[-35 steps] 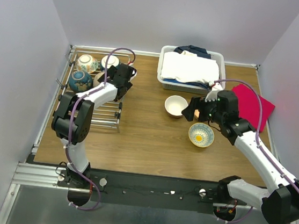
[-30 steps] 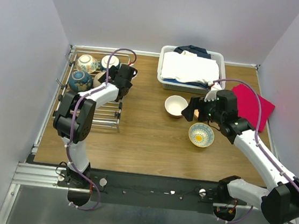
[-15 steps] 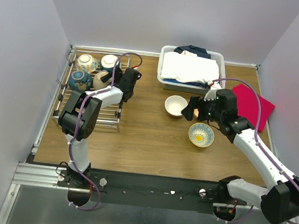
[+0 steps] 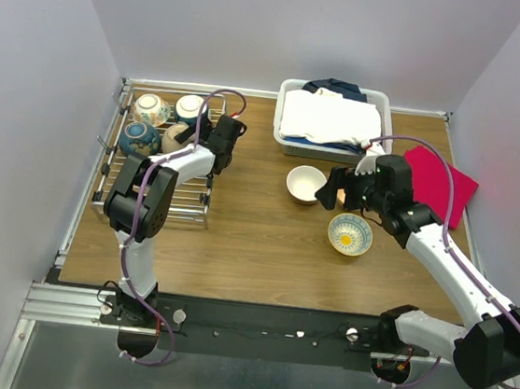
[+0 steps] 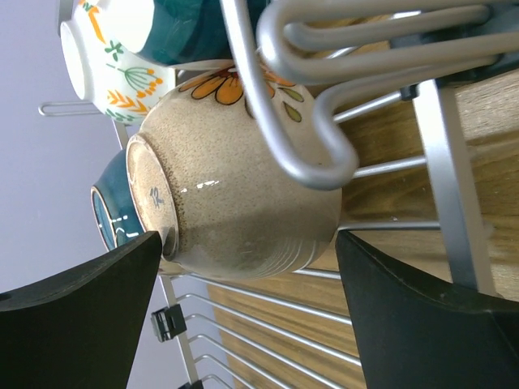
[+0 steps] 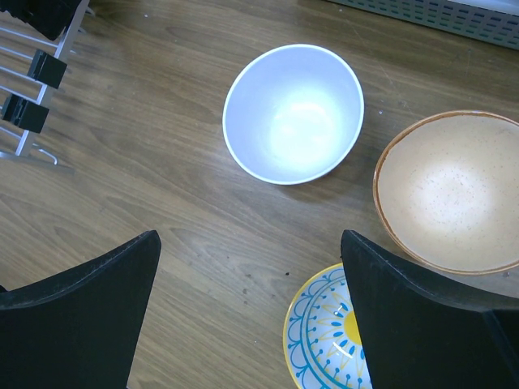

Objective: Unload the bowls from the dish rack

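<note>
Dish rack (image 4: 182, 204) — four bowls (image 4: 152, 109) inside

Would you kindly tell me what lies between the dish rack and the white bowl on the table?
Only bare wooden table, as the right wrist view shows between dish rack and white bowl.

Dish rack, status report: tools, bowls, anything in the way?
Left tool open, astride beige bowl in rack. Right tool open above unloaded white bowl. Rack wire crosses beige bowl.

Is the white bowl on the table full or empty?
Empty. The round white ceramic bowl stands upright on the wooden table, and its inside shows bare.
</note>
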